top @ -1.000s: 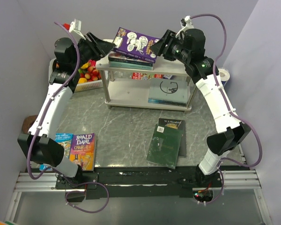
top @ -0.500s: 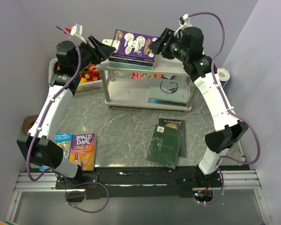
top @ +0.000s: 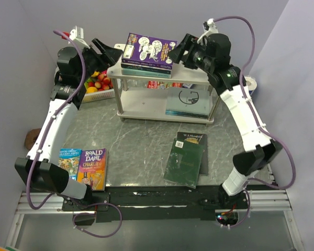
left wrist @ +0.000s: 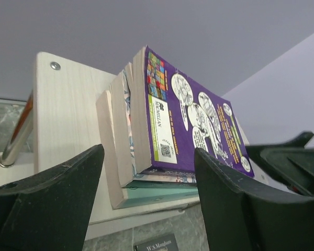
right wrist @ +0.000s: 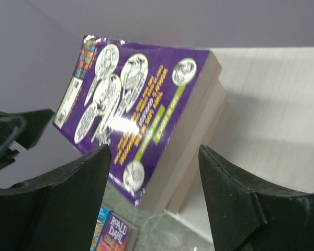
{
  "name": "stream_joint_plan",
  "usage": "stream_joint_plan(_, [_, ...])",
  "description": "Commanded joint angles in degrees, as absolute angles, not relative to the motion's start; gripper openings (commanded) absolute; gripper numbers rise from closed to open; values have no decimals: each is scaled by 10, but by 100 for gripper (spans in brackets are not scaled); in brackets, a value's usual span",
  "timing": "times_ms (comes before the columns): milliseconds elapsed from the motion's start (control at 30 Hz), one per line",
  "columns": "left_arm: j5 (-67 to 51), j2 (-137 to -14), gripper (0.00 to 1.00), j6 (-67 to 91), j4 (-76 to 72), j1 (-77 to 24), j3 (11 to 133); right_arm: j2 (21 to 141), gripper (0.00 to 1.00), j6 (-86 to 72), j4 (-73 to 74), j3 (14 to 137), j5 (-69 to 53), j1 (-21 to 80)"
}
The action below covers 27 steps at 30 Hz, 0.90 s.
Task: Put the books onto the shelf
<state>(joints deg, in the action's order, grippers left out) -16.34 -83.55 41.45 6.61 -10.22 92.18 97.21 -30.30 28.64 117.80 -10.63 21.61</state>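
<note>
Your left fingers (top: 118, 50) stood apart with nothing between them, at the left end of the top board of the shelf (top: 193, 77). Their tips were just beside the purple book (top: 148, 49), and I couldn't tell whether either one touched it. Your right fingers (top: 177, 51) were spread too and also empty, at the opposite end of the same book. In each wrist view the two dark fingers sat low in the picture, and the book lay beyond their tips rather than between them.

The purple book lay flat, cover up, on top of a small stack on the top board. A teal book (left wrist: 162, 191) was at the bottom, with at least one more sandwiched between. The stack sat toward the left half of the board, leaving bare pale wood to its right.

On the lower board a pale grey book with a dark circle (top: 188, 98) lay flat at the right. A red-and-white book (top: 159, 84) showed only as a strip under the top board's edge.

Four books were down on the counter (top: 136, 138). In front of the shelf, toward the right, a dark green book (top: 182, 162) lay tilted over a darker book (top: 193, 137), covering most of it. Near the base of your left arm the orange Roald Dahl book (top: 92, 168) and a blue book (top: 68, 159) lay side by side — the orange one overlapping the blue one's edge.

A white fruit basket (top: 102, 95) sat just left of the shelf, partly hidden behind your left arm.
</note>
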Motion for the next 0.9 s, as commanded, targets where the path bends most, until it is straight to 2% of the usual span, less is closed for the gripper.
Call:
stream_joint_plan(0, [-132, -812, 75, 429, 39, -96, 920, 868, 71, -291, 239, 1119, -99, 215])
stream_joint_plan(33, [-131, -814, 75, 432, 36, -96, 920, 857, 64, -293, 231, 1085, -103, 216])
stream_joint_plan(100, [-131, -819, 74, 444, 28, -96, 917, 829, 56, -294, 216, 1050, -101, 217])
stream_joint_plan(233, [-146, -839, 71, 460, 22, -96, 928, 829, 49, -287, 222, 1027, -96, 216])
stream_joint_plan(400, [-184, -860, 68, 478, 9, -96, 942, 853, 49, -293, 216, 1043, -106, 217])
stream_joint_plan(600, [-217, -872, 66, 488, 4, -96, 942, 907, 52, -294, 242, 1122, -120, 216])
stream_joint_plan(867, [-229, -858, 63, 496, -32, -96, 916, 937, 51, -300, 244, 1142, -134, 217])
